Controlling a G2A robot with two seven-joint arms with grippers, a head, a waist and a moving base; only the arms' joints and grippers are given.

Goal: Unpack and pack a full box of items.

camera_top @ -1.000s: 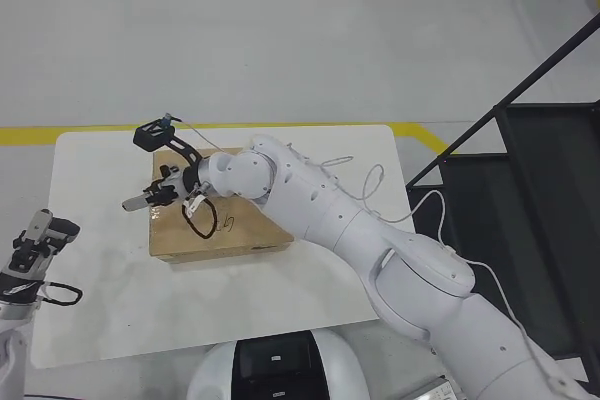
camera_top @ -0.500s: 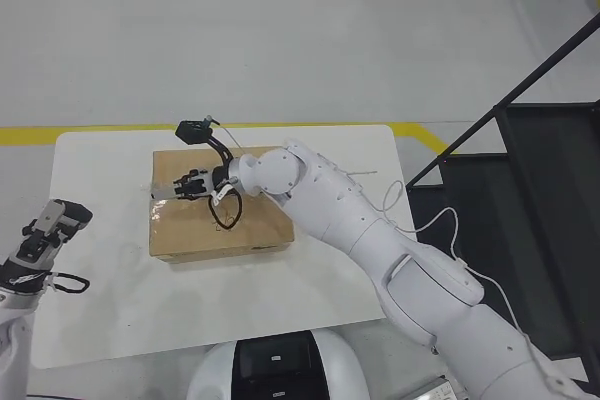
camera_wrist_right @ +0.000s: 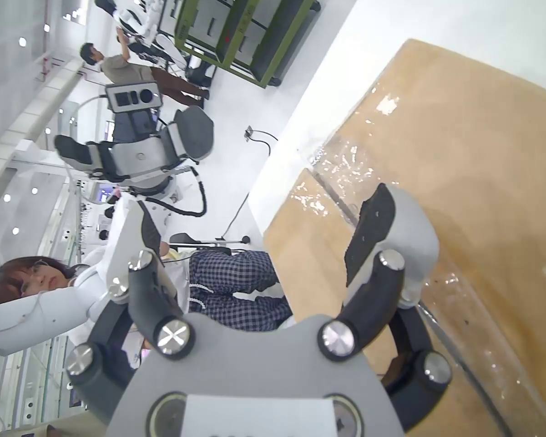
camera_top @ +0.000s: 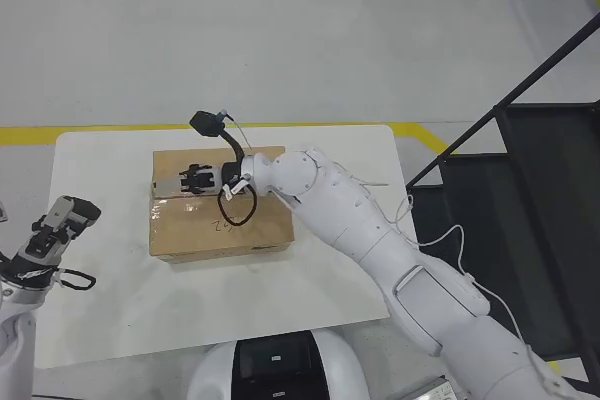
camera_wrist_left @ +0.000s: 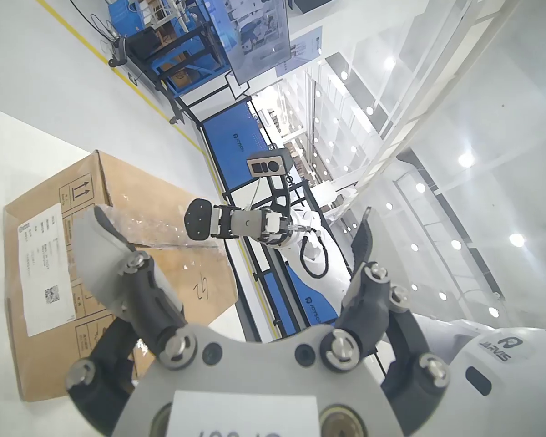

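A closed cardboard box (camera_top: 220,222) lies in the middle of the white table (camera_top: 110,300), its top seam sealed with clear tape (camera_wrist_right: 346,175). My right gripper (camera_top: 170,184) hangs open just above the box's top near its left edge, along the taped seam. In the right wrist view this gripper (camera_wrist_right: 259,229) holds nothing, and one fingertip (camera_wrist_right: 373,220) sits over the tape. My left gripper (camera_top: 65,215) stands open at the table's left edge, well apart from the box. The left wrist view shows its fingers (camera_wrist_left: 104,229) spread, with the box (camera_wrist_left: 41,252) and the right gripper (camera_wrist_left: 200,220) beyond.
Bare table surface surrounds the box on all sides. A black metal shelf rack stands off the table's right side. A yellow floor line (camera_top: 80,131) runs behind the table. A black cable loop (camera_top: 238,212) hangs from the right wrist over the box.
My right gripper has moved right and toward the far side, from off the box's left edge to over its top. My left gripper has shifted slightly toward the table.
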